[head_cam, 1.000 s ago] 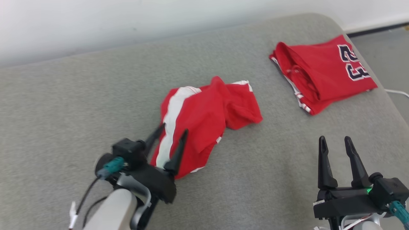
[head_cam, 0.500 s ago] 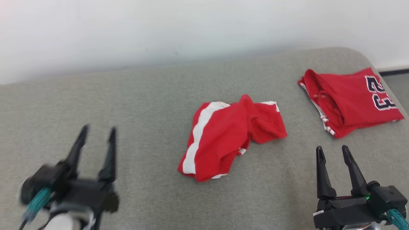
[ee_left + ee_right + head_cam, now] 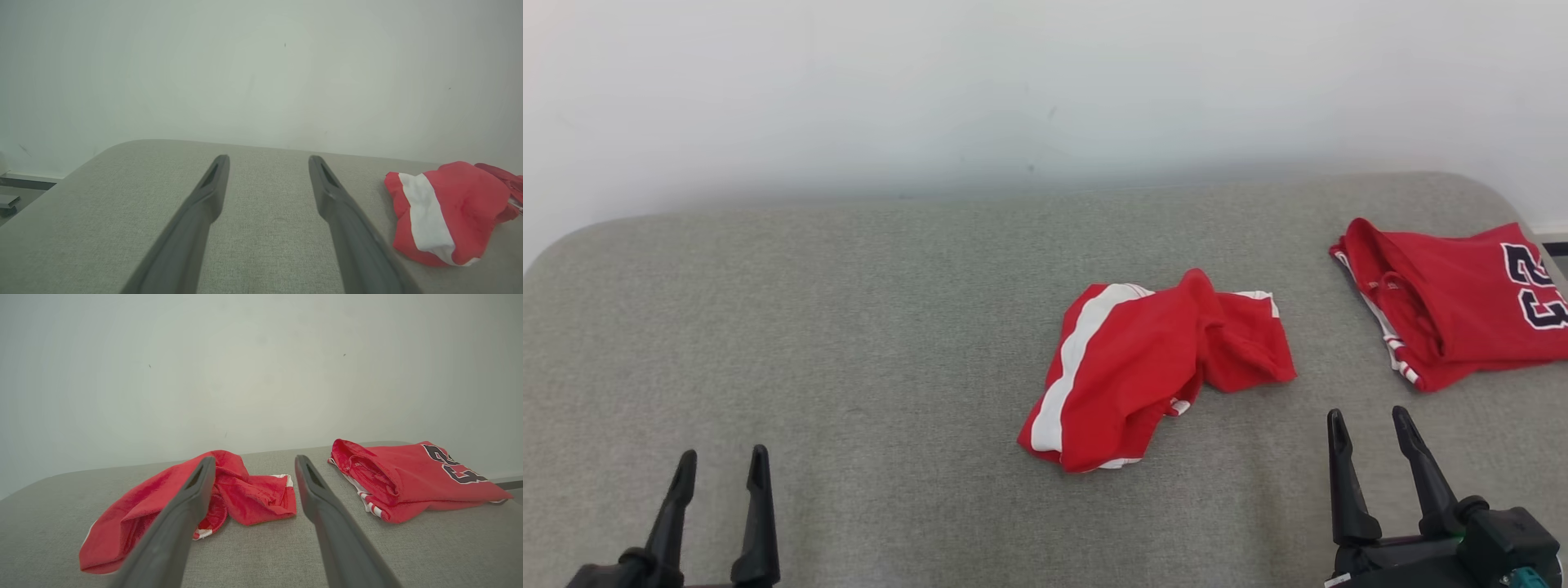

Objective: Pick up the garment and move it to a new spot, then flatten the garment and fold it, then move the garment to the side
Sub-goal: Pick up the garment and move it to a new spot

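A crumpled red garment with a white stripe [image 3: 1156,367] lies in a heap right of the middle of the grey padded surface [image 3: 849,327]. It also lies at the right in the left wrist view [image 3: 445,212], and ahead to the left in the right wrist view [image 3: 196,498]. My left gripper [image 3: 723,467] stands open at the lower left, well apart from the garment, nothing between its fingers [image 3: 212,183]. My right gripper [image 3: 1368,425] is open at the lower right, just short of the garment, and empty too.
A second red garment with a dark number 23 [image 3: 1462,302] lies folded at the far right edge of the surface, also in the right wrist view [image 3: 408,477]. A pale wall [image 3: 1013,98] rises behind. The surface's rounded left corner [image 3: 102,151] drops off to the floor.
My left gripper has drawn back from over the garment's near end to the lower left, leaving the garment lying free. The camera has tilted up and turned, shifting the whole picture.
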`<state>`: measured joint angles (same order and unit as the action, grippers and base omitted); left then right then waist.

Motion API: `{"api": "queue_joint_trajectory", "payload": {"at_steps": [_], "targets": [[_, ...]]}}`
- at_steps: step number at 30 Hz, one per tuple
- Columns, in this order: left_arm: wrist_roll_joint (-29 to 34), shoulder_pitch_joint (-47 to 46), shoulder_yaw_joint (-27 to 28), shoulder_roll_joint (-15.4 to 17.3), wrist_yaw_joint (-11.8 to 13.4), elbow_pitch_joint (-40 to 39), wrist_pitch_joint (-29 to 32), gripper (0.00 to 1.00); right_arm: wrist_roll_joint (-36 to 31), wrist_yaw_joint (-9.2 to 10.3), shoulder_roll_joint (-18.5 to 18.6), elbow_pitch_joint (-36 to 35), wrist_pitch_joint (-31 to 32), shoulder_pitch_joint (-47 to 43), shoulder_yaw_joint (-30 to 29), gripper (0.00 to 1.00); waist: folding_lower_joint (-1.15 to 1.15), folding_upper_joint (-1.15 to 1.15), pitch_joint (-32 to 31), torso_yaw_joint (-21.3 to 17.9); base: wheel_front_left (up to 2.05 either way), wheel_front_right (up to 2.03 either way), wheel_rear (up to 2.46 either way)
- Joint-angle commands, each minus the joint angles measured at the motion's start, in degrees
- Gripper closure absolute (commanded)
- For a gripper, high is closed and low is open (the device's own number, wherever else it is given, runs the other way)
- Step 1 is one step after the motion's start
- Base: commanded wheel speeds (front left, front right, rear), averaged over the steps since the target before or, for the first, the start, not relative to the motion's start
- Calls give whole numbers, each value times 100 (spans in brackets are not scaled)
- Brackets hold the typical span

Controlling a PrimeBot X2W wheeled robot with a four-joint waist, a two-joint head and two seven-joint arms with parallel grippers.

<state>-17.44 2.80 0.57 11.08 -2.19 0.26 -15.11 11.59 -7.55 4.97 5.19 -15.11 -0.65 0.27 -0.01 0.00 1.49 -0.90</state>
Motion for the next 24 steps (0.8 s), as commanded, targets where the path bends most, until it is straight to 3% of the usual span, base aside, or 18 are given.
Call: {"api": "queue_joint_trajectory", "payload": {"at_steps": [1,12,24], "targets": [[90,100,71,-113,-81,29,-2,0,37,16,3,-3,-4,-75,27,0,1,0,-14,119,0,0,0],[411,147,328,-454,-380,162,-3,0,74,15,-25,93,-4,-21,159,0,1,0,30,206,0,0,0],[609,38,439,-570,-504,189,-3,0,106,16,-13,151,-4,18,172,0,1,0,98,146,0,0,0]]}}
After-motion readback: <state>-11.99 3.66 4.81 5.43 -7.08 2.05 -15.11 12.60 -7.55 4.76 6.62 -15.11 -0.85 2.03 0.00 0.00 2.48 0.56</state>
